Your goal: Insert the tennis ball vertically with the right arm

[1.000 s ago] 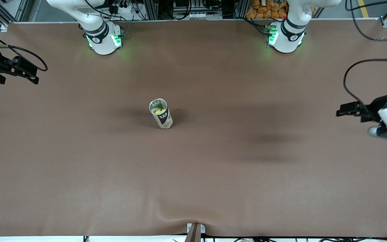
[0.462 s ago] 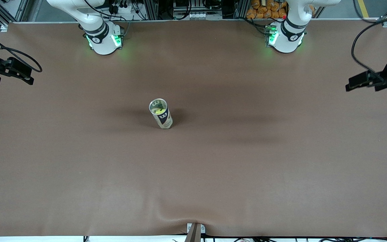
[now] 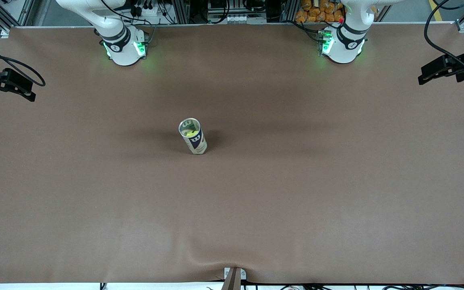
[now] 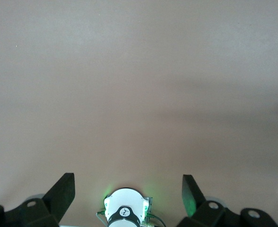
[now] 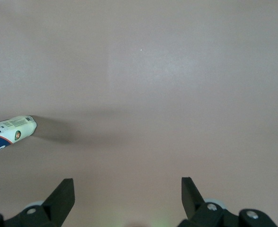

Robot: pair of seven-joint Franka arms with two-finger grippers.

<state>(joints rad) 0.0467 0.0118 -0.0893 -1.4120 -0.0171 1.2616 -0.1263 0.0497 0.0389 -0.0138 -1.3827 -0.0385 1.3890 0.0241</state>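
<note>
The right gripper point(image 3: 22, 86) hangs over the table point(image 3: 296, 201) edge at the right arm's end, near the corner on the robots' side. Its fingers point(image 5: 58, 198) are spread wide with nothing between them, as the right wrist view shows. Over the past second it has slipped a little farther out toward that edge.

The tennis ball can point(image 3: 193, 135) stands upright at mid-table, well apart from both grippers and somewhat toward the right arm's end. Its mouth is open, and a yellow-green tennis ball point(image 3: 191, 132) shows inside it. The right wrist view catches nearly the whole can at the margin of its picture. Neither can nor ball has shifted in that second.

The left gripper point(image 3: 433, 72) is over the table edge at the left arm's end, close to the corner by its base. Its fingers point(image 4: 59, 194) are likewise spread and empty, and the left wrist view looks down on bare brown table and the arm's own base point(image 4: 125, 215). A second ago it hung much closer to the middle of that short edge; it has since swung up toward the robots' side.

With the ball sitting in the can and both arms drawn off to the ends, the insertion appears done and the arms look to be retiring.
</note>
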